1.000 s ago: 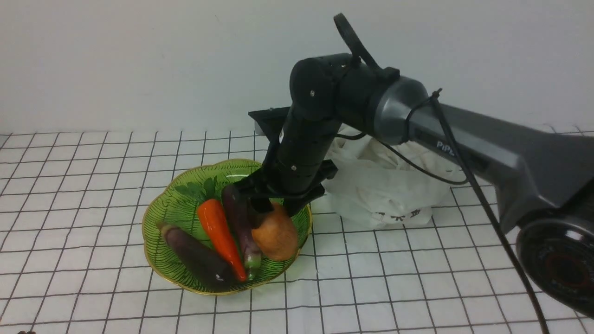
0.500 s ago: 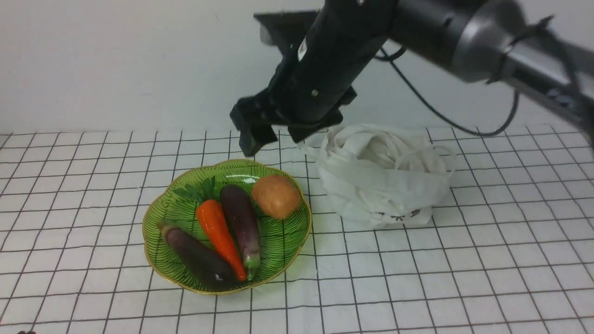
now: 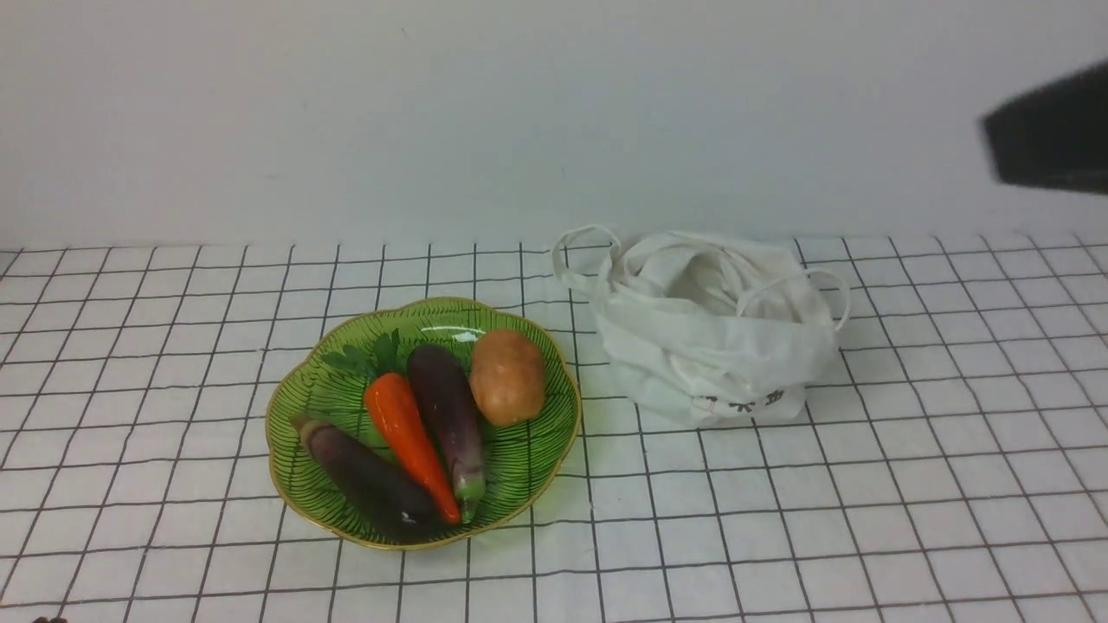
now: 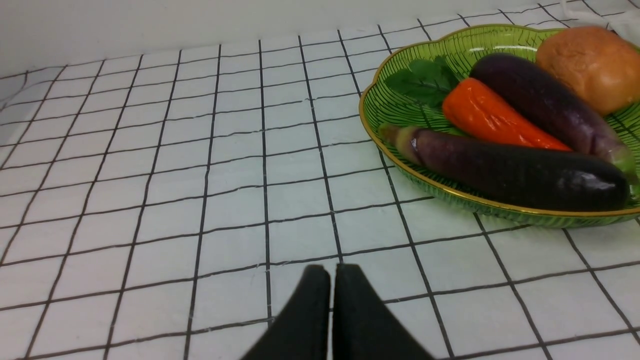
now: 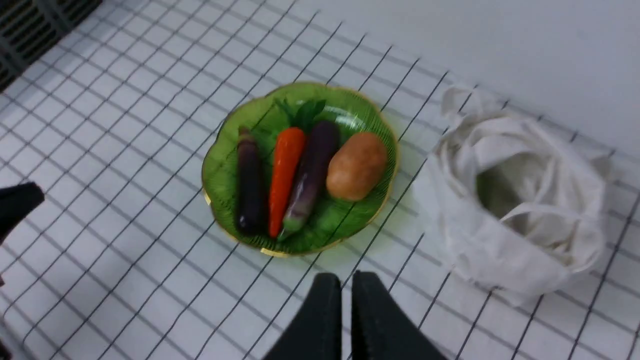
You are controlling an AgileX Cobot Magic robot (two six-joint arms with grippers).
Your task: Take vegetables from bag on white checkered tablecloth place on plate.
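Half a second ago our right gripper [image 5: 344, 280] hung just above the far edge of the plate [image 3: 279, 407]. It has since pulled up and off to the right, and the front view shows only a dark blur of its arm [image 3: 1047, 130]. Its jaws are pressed together and hold nothing. The potato [image 3: 507, 376] has rolled slightly and lies free on the plate's right side, beside an eggplant [image 3: 446, 407] and the carrot [image 3: 407, 437]. The bag [image 3: 710, 337] slumps open just right of the plate, and we see nothing in it, so we judge the job done. Our left gripper [image 4: 331, 272] sits low over the cloth [image 3: 866, 519], left of the plate, jaws pressed together.
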